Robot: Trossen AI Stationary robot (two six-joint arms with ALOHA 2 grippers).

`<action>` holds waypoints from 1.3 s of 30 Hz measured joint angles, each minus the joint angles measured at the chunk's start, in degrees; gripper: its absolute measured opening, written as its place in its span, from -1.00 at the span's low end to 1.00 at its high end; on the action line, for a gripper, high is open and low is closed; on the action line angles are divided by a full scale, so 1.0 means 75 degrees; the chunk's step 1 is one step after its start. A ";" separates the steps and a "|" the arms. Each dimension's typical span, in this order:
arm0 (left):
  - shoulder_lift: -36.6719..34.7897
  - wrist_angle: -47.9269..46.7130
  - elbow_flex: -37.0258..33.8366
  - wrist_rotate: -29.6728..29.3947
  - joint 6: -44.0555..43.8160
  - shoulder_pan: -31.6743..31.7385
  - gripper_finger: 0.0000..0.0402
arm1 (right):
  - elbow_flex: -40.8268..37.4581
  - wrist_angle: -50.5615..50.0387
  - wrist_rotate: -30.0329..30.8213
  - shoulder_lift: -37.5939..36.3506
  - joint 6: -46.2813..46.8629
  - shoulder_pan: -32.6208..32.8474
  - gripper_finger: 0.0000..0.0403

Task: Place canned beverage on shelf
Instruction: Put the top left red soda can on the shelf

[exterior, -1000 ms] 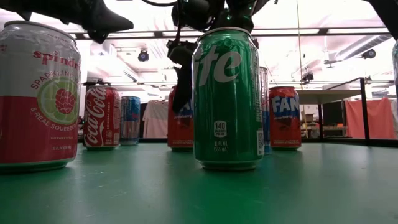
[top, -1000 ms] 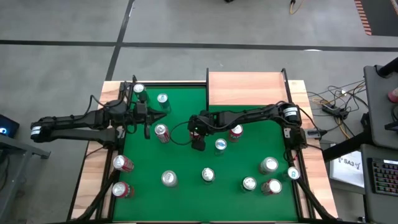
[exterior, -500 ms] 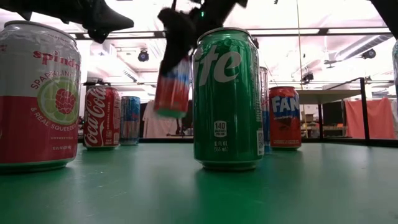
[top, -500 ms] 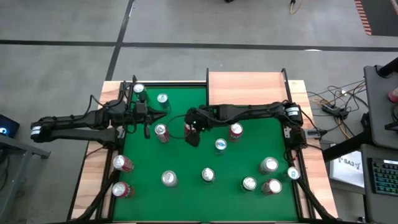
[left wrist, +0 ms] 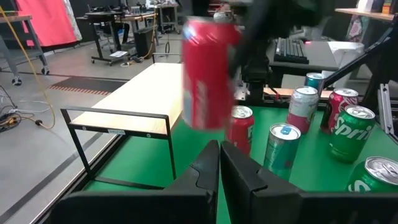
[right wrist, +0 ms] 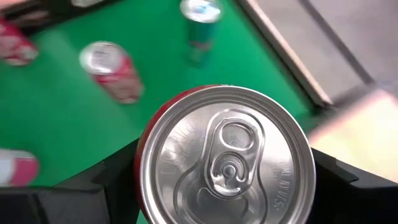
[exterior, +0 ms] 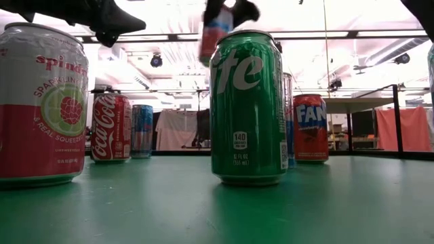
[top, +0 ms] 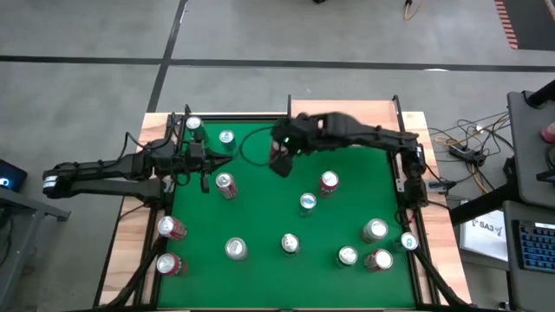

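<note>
Can aloft, heading for the shelf

Left gripper (left wrist: 219, 163), fingers together, waits at the table's 9 o'clock. Right gripper (top: 282, 154) clamps a red can (left wrist: 207, 73) in the air just beside the shelf (top: 345, 123) at 12 o'clock; swinging low could clip the board's edge and loosen it.

Right arm raised, left arm parked

Right gripper (top: 282, 154) upper centre, fingers closed around a can; left gripper (top: 211, 159) centre-left, fingers closed.

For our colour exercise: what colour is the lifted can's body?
Red, seen best in the left wrist view: red aluminium can.
</note>
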 joint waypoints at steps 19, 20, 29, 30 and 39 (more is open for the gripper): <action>0.0031 -0.0154 -0.0002 0.0000 -0.0211 0.0002 -1.00 | -0.0468 -0.1496 0.0107 -0.1145 -0.0723 -0.2357 0.45; 0.0031 -0.0145 -0.0019 0.0000 -0.0227 0.0001 -1.00 | -0.0646 -0.1378 0.0056 -0.1266 -0.0724 -0.2425 0.45; 0.0107 -0.0221 -0.0047 0.0000 -0.0458 0.0000 -1.00 | -0.2709 0.0041 -0.0348 -0.2224 -0.0662 -0.2839 0.45; 0.0107 -0.0214 -0.0047 0.0000 -0.0458 0.0000 -1.00 | -0.2964 0.0160 -0.0342 -0.2316 -0.0619 -0.2848 0.45; 0.0104 -0.0199 -0.0050 0.0000 -0.0443 0.0000 -1.00 | -0.4742 0.1402 -0.0553 -0.2821 -0.0216 -0.2873 0.45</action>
